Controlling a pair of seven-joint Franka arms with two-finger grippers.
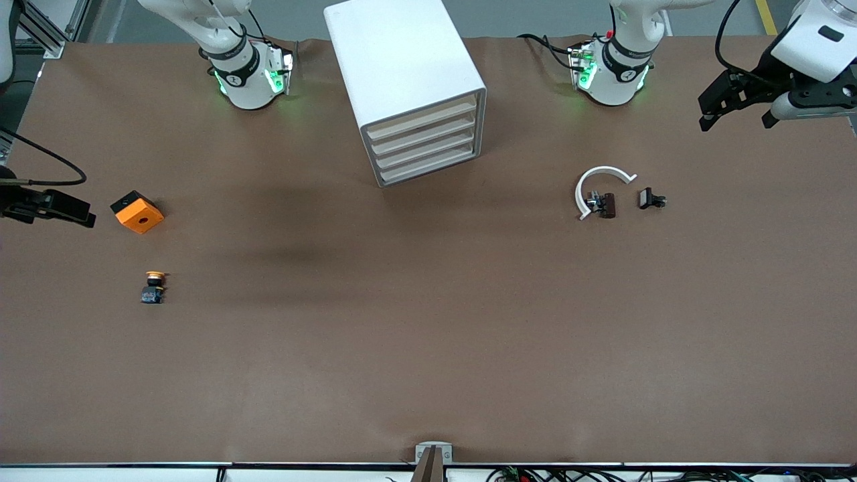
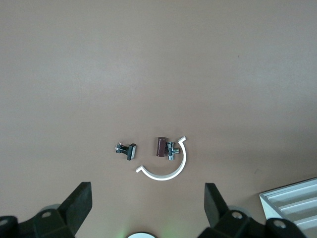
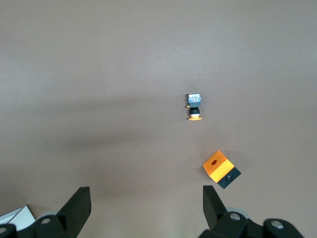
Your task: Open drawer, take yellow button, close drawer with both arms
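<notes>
Two Franka arms wait at either end of a brown table [image 1: 428, 348] with the job not yet begun; the white drawer cabinet [image 1: 408, 87] between their bases shows all four drawer fronts flush and shut, so opening, taking and closing all appear left to do.

At the right arm's end of the table, the right gripper [image 1: 47, 206] hangs at the table's edge, its jaws spread wide and holding nothing, as the right wrist view confirms [image 3: 143, 208]; just beside it sits the orange block [image 1: 137, 212] with its centre hole; nearer the front camera than the block, and apart from it, lies the button [image 1: 154, 286], orange-yellow cap on a dark body, out on the open table rather than in any drawer; the right wrist view shows the same pair, button [image 3: 193, 106] and block [image 3: 221, 168], apart from one another.

Toward the left arm's end lie a white curved clip [image 1: 599, 187], a small brown part [image 1: 606, 205] touching it, and a small black part [image 1: 649, 199] just beside; none stands in the way of the drawer fronts, though they lie near the left arm's likely path; the left gripper [image 1: 740, 104] hovers over the table's edge, jaws likewise wide and empty [image 2: 148, 208].
</notes>
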